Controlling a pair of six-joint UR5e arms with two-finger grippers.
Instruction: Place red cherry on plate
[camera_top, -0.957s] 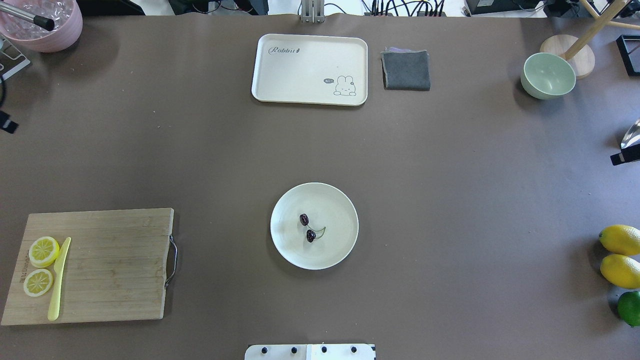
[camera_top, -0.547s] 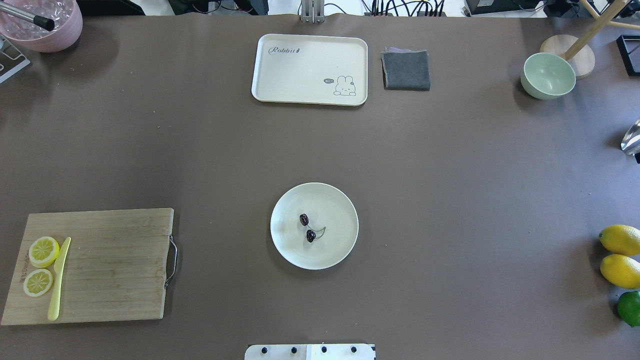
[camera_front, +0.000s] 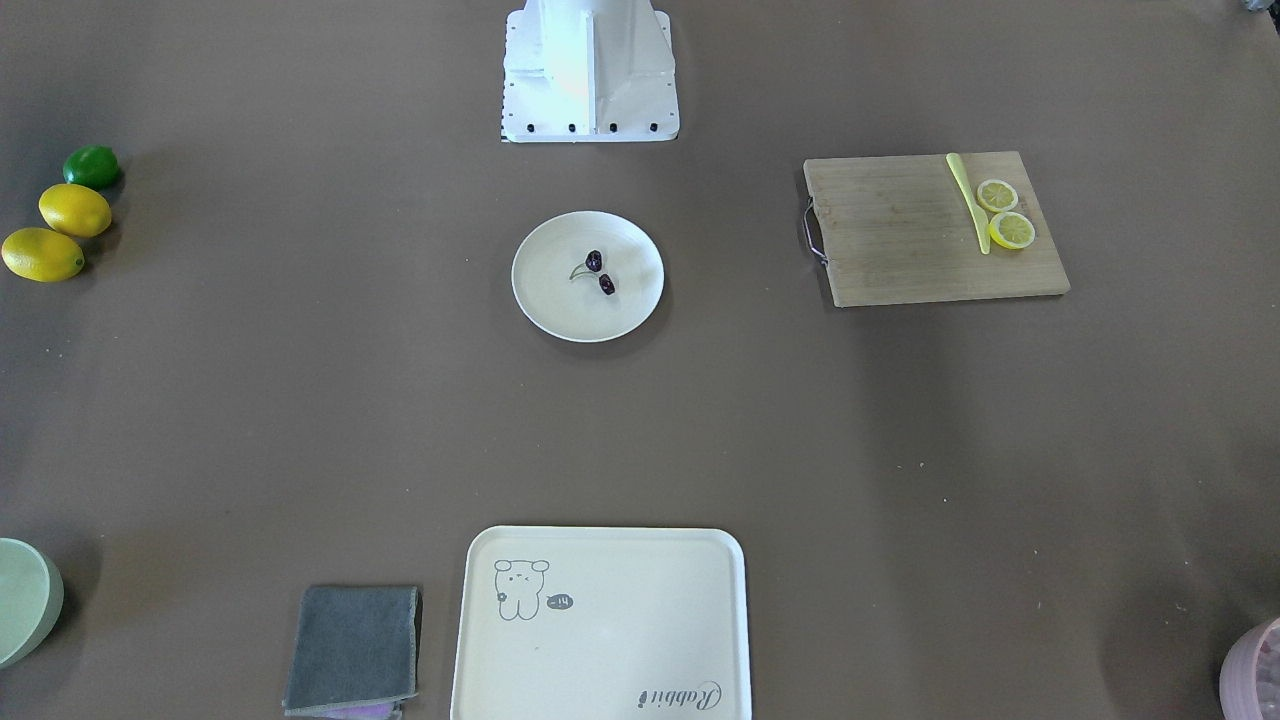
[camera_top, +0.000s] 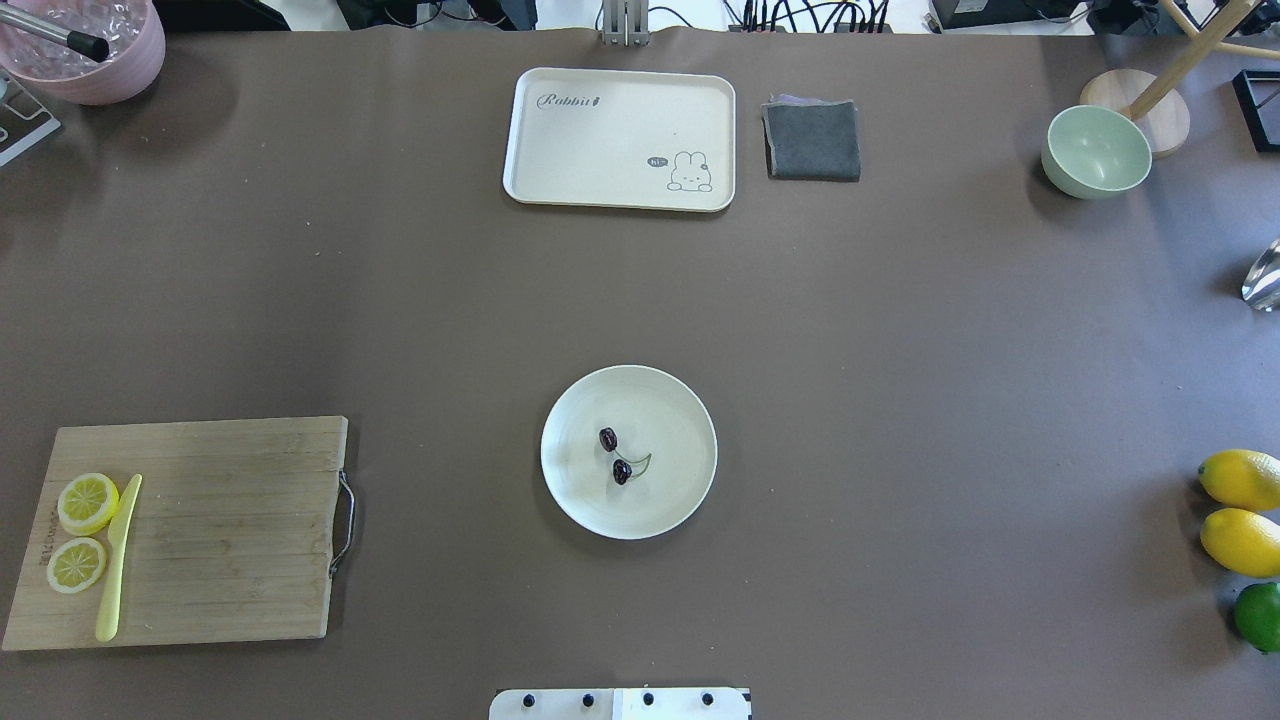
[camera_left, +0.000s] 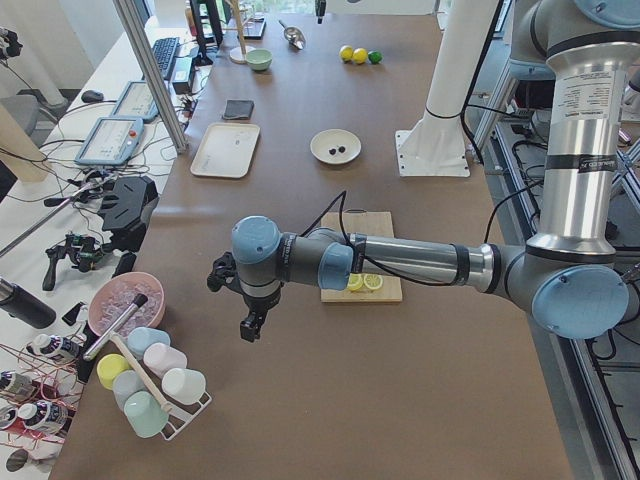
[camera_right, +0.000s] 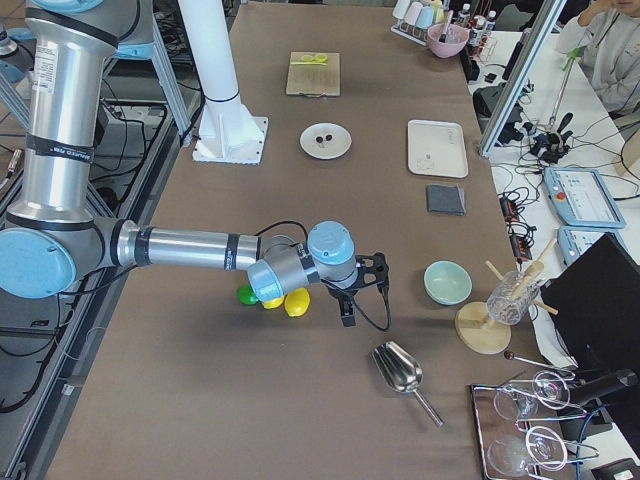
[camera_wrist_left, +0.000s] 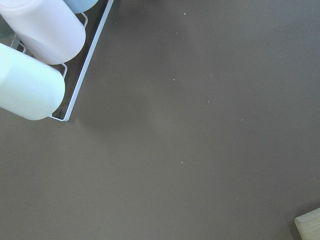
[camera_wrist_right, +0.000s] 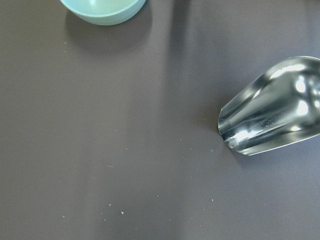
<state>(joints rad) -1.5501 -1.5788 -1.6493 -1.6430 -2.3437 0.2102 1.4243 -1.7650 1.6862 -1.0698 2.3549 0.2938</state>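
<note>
The red cherry (camera_top: 615, 455), a dark pair joined by thin green stems, lies inside the round cream plate (camera_top: 680, 500) near the table's middle. The front view shows the same cherry (camera_front: 600, 272) on the plate (camera_front: 560, 310), with nothing holding it. My left gripper (camera_left: 250, 325) hangs over bare table at the robot's left end, far from the plate. My right gripper (camera_right: 348, 315) hangs near the lemons at the other end. Both show only in the side views, so I cannot tell whether they are open or shut.
A cutting board (camera_top: 220, 530) holds two lemon slices and a yellow knife. At the far edge sit a tray (camera_top: 620, 130) with a drawing, a grey cloth (camera_top: 812, 140) and a green bowl (camera_top: 1095, 150). Lemons (camera_top: 1240, 480), a metal scoop (camera_wrist_right: 275, 120) and a cup rack (camera_wrist_left: 30, 65) lie at the table's ends.
The dark gripper tips at the overhead view's left and right edges have drawn outward and left that view. The cherry and plate have not moved.
</note>
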